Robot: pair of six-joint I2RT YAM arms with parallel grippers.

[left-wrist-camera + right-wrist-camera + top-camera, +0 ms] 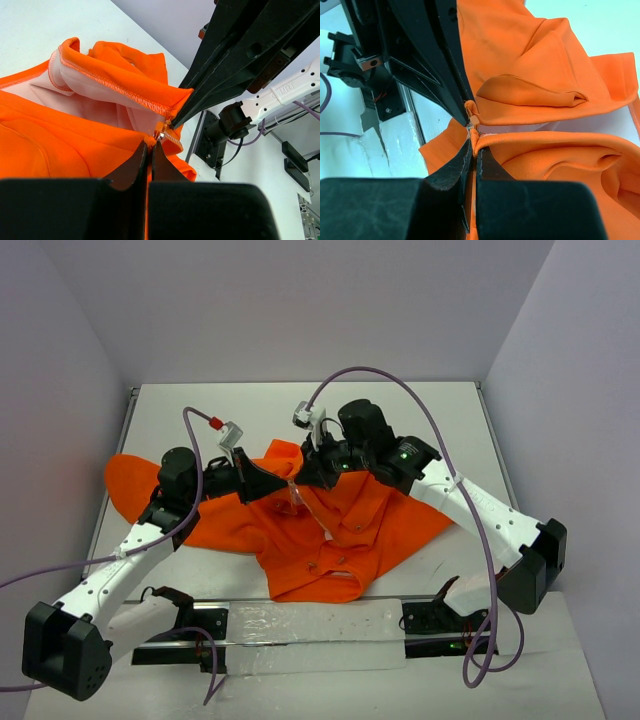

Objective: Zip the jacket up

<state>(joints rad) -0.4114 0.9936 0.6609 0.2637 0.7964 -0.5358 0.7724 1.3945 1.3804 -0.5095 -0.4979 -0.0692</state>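
- We see the bright orange fabric jacket [345,540] spread mid white worktop [420,410], hood end toward the far side.
- Left claw [268,483] is clenched on the jacket right at the small metal zipper slider [157,135]; we cannot tell whether it has pull tab or cloth.
- Right claw [306,476] is clenched on the collar edge just above the slider.
- We judge the step to be the last stretch of zipping, near the collar.
- Next move calls for the right claw to tension that edge while the left draws the slider up; slack risks a jam.
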